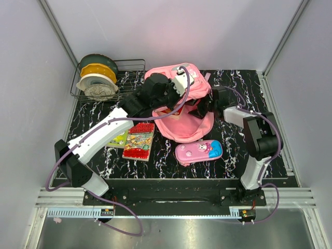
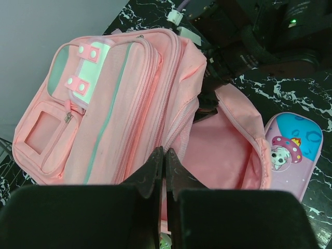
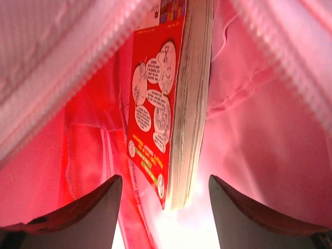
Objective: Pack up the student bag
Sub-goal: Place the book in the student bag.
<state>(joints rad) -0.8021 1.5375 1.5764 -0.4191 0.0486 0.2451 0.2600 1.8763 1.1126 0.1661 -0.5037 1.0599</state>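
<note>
The student bag (image 2: pixel 119 104), lying on the bench (image 1: pixel 165 158) just ahead of both arms, is held open by its rim, apparently pinched between the closed left fingers (image 2: pixel 148 179), so that a red book (image 3: pixel 155 104) can be left inside, just beyond the spread, empty right fingers (image 3: pixel 78 212).
</note>
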